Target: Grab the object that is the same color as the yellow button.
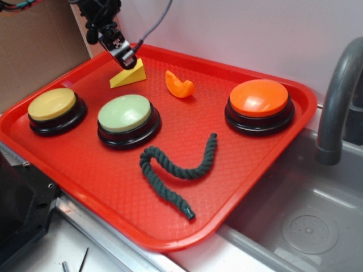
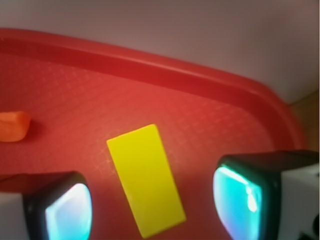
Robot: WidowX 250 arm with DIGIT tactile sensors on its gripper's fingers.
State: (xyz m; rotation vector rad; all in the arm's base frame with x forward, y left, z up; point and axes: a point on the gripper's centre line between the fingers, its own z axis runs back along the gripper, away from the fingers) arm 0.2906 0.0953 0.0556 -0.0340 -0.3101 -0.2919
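A small yellow wedge [image 1: 129, 75] lies on the red tray [image 1: 238, 170] near its far edge. In the wrist view the wedge [image 2: 146, 179] lies between my two fingertips [image 2: 70, 210], apart from both. My gripper [image 1: 126, 58] is open and hangs just above the wedge's upper end, holding nothing. The yellow button [image 1: 53, 105], pale yellow dome on a black base, sits at the tray's left side.
A pale green button [image 1: 125, 116] sits beside the yellow one, an orange button [image 1: 259, 101] at the right. A curved orange piece [image 1: 179, 85] lies right of the wedge. A dark green rope [image 1: 177, 170] lies at the front. A sink and grey faucet [image 1: 337, 102] are on the right.
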